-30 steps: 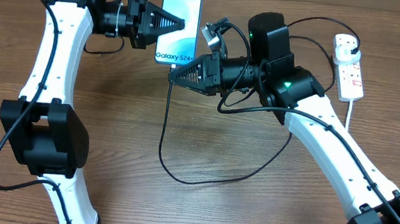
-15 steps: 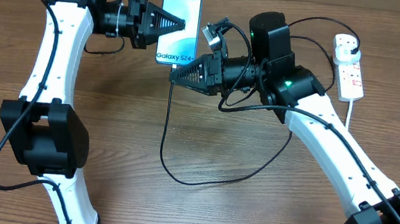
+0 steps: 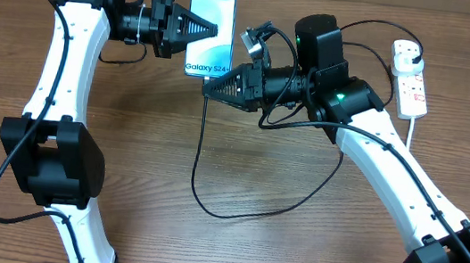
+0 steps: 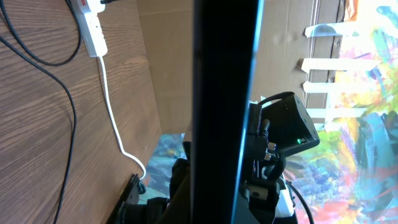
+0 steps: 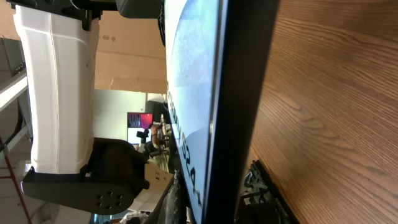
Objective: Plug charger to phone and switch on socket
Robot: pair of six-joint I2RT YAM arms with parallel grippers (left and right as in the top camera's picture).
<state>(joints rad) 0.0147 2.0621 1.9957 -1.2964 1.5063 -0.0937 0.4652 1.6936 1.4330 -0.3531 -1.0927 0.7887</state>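
The phone [image 3: 219, 8], with a lit blue screen reading "Galaxy S24+", is held above the table at the back centre. My left gripper [image 3: 204, 29] is shut on its left side. In the left wrist view the phone is a dark edge-on band [image 4: 224, 93] between the jaws [image 4: 211, 205]. My right gripper [image 3: 208, 92] is at the phone's lower edge, shut on the charger's connector. The thin black cable [image 3: 198, 145] hangs from it. In the right wrist view the phone's edge [image 5: 236, 93] runs between the jaws [image 5: 230, 199] and the connector is hidden. The socket [image 3: 414, 82] lies at the far right with the white plug [image 3: 411, 51] in it.
The charger cable loops over the table's middle [image 3: 234, 212] and runs up behind the right arm to the socket. The thick white cord [image 3: 413, 126] trails down from the socket and also shows in the left wrist view [image 4: 115, 118]. A cardboard wall stands along the back edge.
My right gripper has crept slightly right at the phone's lower edge. The phone has shifted a little with it. The left arm has barely moved.
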